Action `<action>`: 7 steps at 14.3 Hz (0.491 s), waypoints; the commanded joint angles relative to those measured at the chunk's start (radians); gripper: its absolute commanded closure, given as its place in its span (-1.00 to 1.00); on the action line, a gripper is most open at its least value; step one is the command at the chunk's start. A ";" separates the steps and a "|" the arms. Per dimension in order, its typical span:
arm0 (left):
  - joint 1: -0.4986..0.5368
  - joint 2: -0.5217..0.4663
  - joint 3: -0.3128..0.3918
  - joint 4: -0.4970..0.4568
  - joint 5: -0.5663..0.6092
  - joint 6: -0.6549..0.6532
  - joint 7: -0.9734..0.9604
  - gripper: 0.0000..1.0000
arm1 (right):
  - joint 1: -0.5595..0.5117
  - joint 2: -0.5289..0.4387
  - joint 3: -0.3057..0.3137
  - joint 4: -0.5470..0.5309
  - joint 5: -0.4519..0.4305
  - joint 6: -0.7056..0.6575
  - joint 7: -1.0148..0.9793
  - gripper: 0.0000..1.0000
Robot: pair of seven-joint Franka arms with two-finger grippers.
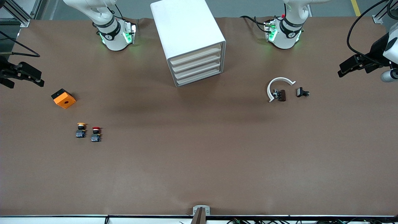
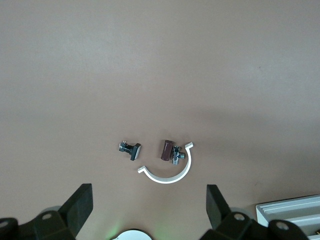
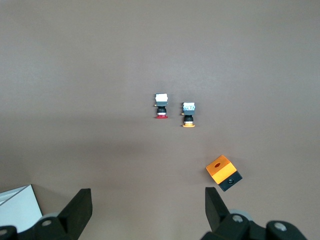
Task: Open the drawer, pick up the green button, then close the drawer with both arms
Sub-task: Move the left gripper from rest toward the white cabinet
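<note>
Four drawers all shut in front view; lowest drawer [image 1: 199, 81] is target, green button unseen, presumably inside. Left gripper [image 1: 342, 70], right gripper [image 1: 39, 81] wait at table ends. Left wrist view: fingers [image 2: 82, 202] apart; approach front squarely. Right wrist view: fingers [image 3: 80, 205] apart, over yellow button [image 3: 188, 116] and red button [image 3: 161, 107].

Both large white jointed arms wait, raised clear of the brown table [image 1: 199, 161], one at each end.

Left arm: base at the table's edge farthest from the front camera. Its black two-finger left gripper [image 1: 351, 67] hangs over the table edge at the left arm's end, fingers [image 2: 82, 205] spread wide, nothing between them.

Right arm: base likewise. Its black two-finger right gripper [image 1: 29, 76] hangs over the table edge at the right arm's end, fingers [image 3: 80, 207] spread wide, holding nothing.
</note>
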 commanded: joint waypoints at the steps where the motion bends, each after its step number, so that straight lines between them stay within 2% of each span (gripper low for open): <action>1: -0.001 0.010 0.004 0.019 0.008 -0.011 0.011 -1.00 | -0.004 0.017 0.002 0.032 0.006 -0.013 -0.004 -1.00; 7: 0.002 0.065 0.007 0.062 0.024 -0.013 0.011 -1.00 | -0.004 0.018 0.004 0.032 0.006 -0.013 -0.004 -1.00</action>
